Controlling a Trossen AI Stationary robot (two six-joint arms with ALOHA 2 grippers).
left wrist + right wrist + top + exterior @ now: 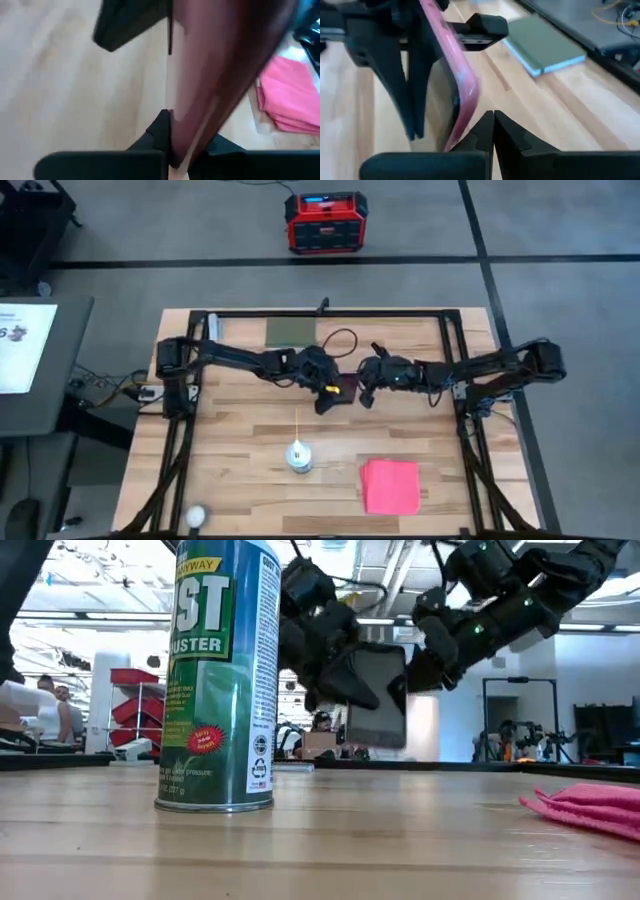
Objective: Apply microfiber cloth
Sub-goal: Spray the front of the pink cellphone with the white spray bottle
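Worktop (pixel 230 460) is sitting under both tools: left tool (pixel 326 394) clamping the phone (pixel 378 695), right tool (pixel 367 392) pinched together beside it, microfiber cloth (pixel 390 485) lying well apart from the phone.

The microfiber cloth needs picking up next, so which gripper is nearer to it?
Right. The right gripper hangs up-table of the microfiber cloth, almost in line with it; the left gripper, holding the phone, is farther to the left.

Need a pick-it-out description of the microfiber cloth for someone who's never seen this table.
On the wooden table, look at the near right part, away from both arms. The microfiber cloth lies flat there, a pinkish-red folded fabric square. The spray can to its left is an upright cylinder.
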